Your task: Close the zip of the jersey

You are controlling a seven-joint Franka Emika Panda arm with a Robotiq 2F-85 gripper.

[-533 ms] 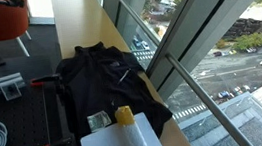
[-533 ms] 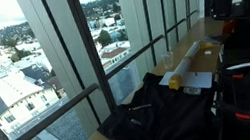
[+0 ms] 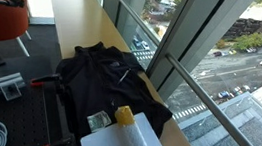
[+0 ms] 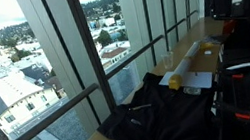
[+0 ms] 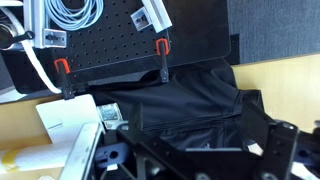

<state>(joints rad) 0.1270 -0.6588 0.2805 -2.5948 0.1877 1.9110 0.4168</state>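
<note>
The black jersey (image 3: 102, 82) lies spread on the wooden table by the window, with a small light mark on its chest. It also shows in the other exterior view (image 4: 158, 115) and in the wrist view (image 5: 190, 95). In the wrist view a thin dark line, the zip (image 5: 190, 121), runs across the fabric; I cannot make out its puller for sure. My gripper (image 5: 205, 150) hangs above the jersey with its two dark fingers wide apart and nothing between them. It does not show clearly in the exterior views.
A white sheet with a yellow piece (image 3: 124, 136) lies beside the jersey's hem, with a small clear item (image 3: 99, 120) next to it. A black pegboard with red clamps (image 5: 163, 50) and white cables (image 5: 70, 12) borders the table. Glass window panes (image 4: 73, 58) line the far edge.
</note>
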